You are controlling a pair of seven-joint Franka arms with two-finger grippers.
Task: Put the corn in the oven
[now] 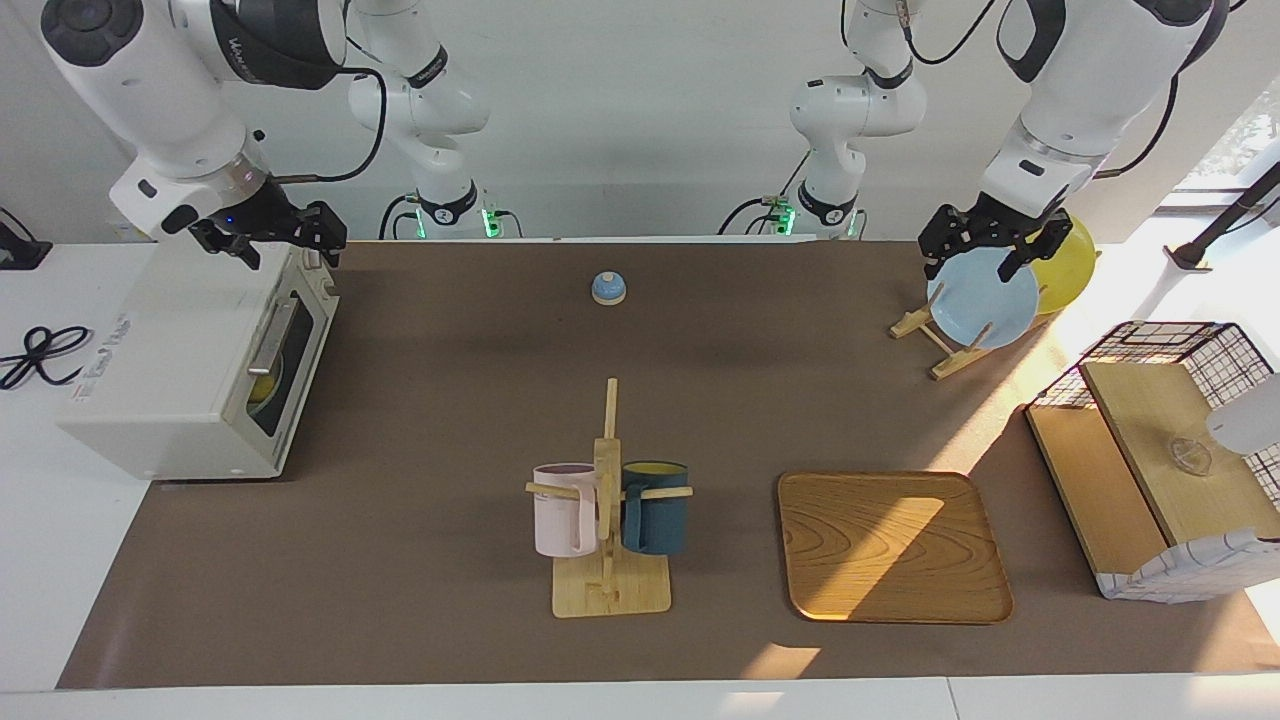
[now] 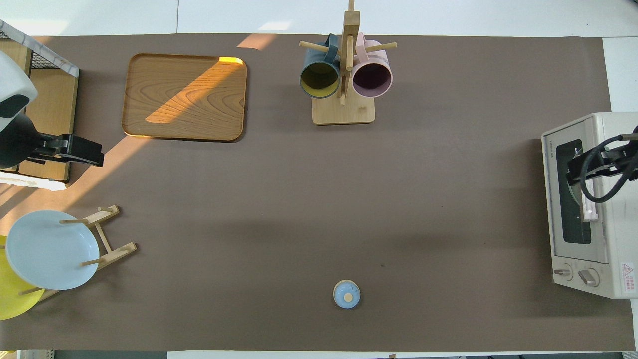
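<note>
Corn (image 1: pixel 262 385): yellow, inside the oven (image 1: pixel 190 370), seen through the shut glass door.
Right gripper (image 1: pixel 290 238): above the oven, fingers open.
Left gripper (image 1: pixel 985 250): beside the plate rack (image 1: pixel 945 345), toward the tray, fingers spread, holding nothing.

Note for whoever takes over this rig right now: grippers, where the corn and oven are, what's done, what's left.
Left gripper: jaws open, empty, beside the blue plate, toward the tray.
Right gripper: holding nothing, over the oven's top front edge.
Oven: at the right arm's end of the table, door looks shut.
Corn: a yellow shape behind the door glass, probably it; none shows on the table.
Done: corn seems to be in.
Left: confirm the door is shut, then pull the right arm clear.
</note>
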